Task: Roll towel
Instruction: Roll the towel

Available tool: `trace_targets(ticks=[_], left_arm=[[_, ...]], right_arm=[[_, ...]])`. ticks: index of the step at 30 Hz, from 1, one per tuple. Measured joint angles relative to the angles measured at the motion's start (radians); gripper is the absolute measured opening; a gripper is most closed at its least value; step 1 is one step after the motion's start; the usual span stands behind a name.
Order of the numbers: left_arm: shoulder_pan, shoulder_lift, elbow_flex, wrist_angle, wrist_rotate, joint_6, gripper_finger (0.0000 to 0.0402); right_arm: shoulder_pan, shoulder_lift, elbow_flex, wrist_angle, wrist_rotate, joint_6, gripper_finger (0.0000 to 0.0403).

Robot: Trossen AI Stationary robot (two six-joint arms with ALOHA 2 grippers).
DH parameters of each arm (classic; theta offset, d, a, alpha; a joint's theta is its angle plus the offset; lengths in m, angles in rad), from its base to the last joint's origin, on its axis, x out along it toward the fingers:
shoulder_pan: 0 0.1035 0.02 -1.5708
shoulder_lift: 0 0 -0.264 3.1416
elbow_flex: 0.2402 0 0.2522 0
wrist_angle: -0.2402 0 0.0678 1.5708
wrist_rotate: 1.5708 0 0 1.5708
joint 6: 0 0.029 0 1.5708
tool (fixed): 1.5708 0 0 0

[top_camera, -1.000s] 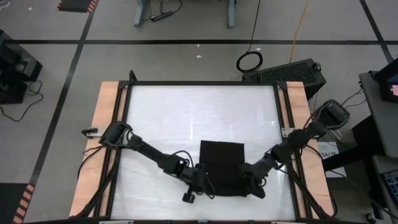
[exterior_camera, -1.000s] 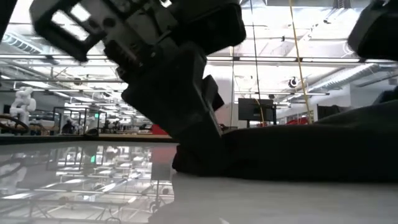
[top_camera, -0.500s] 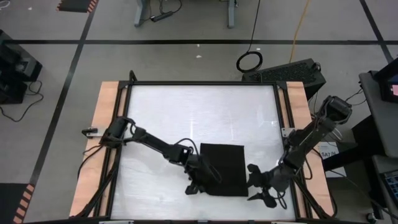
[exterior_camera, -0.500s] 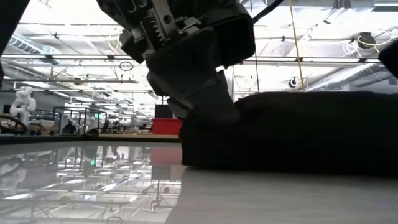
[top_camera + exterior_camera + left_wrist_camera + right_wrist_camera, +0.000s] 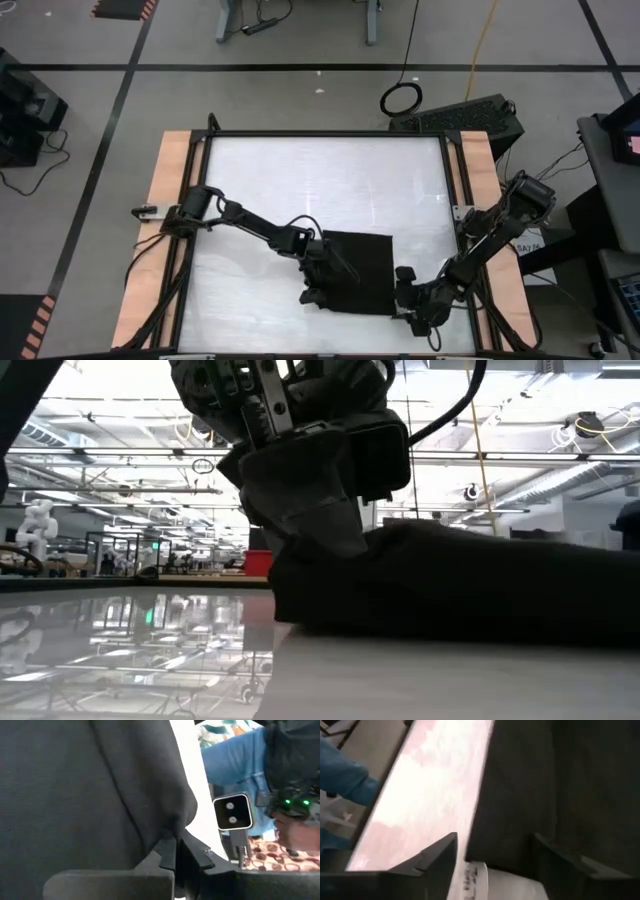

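High view shows the towel lying on the table between both grippers. Left gripper has its fingers pinched narrow on the towel's edge, cloth bunched between them. Right gripper has its fingers spread wide, the towel's corner and white tag between them.

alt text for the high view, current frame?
Seen from above, a black towel lies on the near half of a white table, with both dark robot arms reaching in to it. The left gripper sits at the towel's left edge, and the right gripper is just off its near right corner. Grey floor, cables and equipment surround the table.
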Motion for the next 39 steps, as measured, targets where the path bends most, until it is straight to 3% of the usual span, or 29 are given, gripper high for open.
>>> trace_targets(ticks=[11,16,25,30,39], left_arm=[[0.012,0.014,0.000,0.048,0.119,-0.034,0.0013],[0.013,0.007,-0.001,0.046,0.054,-0.032,0.0052],[0.011,-0.079,-0.003,0.024,-0.088,0.083,0.0183],[-0.042,-0.154,-0.003,-0.039,-0.239,0.266,0.0194],[-0.190,-0.185,-0.003,-0.183,-0.678,0.584,0.0194]], right_arm=[[-0.002,0.036,0.004,0.041,-0.045,0.108,0.0015],[-0.001,0.031,0.003,0.038,-0.125,0.266,0.0015],[0.011,0.028,0.000,0.075,-0.151,0.428,0.0005],[0.014,0.022,-0.002,0.091,-0.118,0.464,0.0004],[0.014,-0.039,-0.076,0.218,0.012,0.545,0.0003]])
